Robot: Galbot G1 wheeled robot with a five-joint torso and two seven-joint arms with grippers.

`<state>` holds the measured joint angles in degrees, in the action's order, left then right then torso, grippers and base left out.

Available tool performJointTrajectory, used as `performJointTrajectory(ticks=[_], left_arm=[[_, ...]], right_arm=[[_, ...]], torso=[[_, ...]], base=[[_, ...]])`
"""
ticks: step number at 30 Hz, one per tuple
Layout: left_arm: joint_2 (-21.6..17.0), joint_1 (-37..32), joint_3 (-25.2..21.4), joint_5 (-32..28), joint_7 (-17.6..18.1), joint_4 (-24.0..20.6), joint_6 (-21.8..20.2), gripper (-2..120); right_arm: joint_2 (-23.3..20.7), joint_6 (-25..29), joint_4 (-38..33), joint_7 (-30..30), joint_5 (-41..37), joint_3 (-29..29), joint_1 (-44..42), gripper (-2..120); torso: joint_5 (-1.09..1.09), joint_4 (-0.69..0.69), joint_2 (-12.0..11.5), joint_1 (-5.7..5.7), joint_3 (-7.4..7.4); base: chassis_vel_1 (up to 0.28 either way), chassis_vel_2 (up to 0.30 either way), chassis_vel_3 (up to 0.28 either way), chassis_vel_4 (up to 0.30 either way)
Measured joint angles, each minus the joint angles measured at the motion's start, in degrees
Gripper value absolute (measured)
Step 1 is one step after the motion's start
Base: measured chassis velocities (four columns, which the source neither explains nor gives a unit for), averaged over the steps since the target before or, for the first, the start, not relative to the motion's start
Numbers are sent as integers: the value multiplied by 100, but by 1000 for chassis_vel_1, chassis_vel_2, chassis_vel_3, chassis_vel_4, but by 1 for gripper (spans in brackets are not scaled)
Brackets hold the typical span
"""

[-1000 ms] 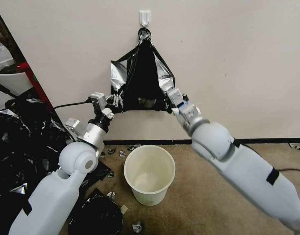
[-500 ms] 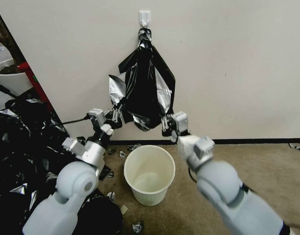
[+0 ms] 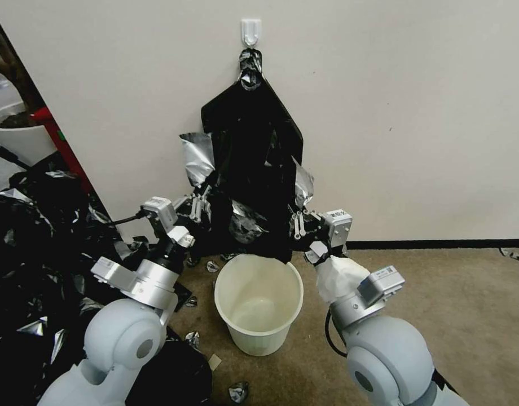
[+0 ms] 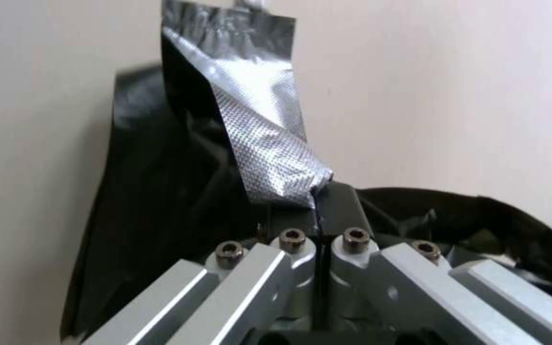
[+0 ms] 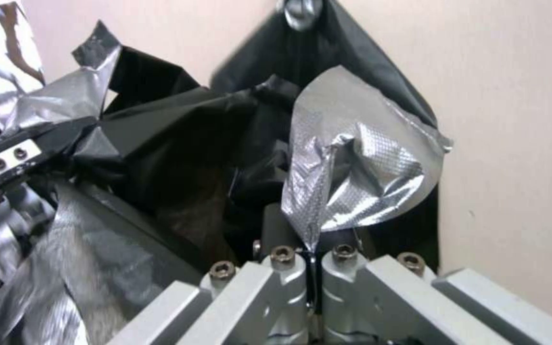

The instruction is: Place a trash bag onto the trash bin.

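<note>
Black glossy trash bag [image 3: 254, 186] hangs against far wall, just above trash bin [image 3: 259, 301] on carpet. Left gripper [image 3: 198, 204] pinches bag's left edge, fingers clamped on film. Right gripper [image 3: 298, 221] likewise clamped on right edge, beside bin's far rim.

trash bag [image 3: 254, 186] hiding wall behind

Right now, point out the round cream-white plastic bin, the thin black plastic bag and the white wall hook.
round cream-white plastic bin [image 3: 296, 293]: head view, rim.
thin black plastic bag [image 3: 254, 169]: head view, hanging film.
white wall hook [image 3: 250, 29]: head view, plate.
</note>
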<state>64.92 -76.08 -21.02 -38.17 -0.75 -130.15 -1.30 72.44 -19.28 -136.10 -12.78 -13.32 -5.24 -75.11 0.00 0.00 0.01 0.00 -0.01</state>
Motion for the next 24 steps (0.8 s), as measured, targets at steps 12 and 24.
performJointTrajectory(ticks=[12,24], left_arm=[[588,-365,583,1051,-159,1061,207,0],[569,-889,1042,1850,533,1502,74,0]], right_arm=[[-198,-102,676,-338,894,152,-598,0],[-422,-799,1181,-1784,-459,574,-572,0]], torso=[[1,-1,-1,0,0],[1,-1,-1,0,0]], base=[[0,0,0,0],[0,0,0,0]])
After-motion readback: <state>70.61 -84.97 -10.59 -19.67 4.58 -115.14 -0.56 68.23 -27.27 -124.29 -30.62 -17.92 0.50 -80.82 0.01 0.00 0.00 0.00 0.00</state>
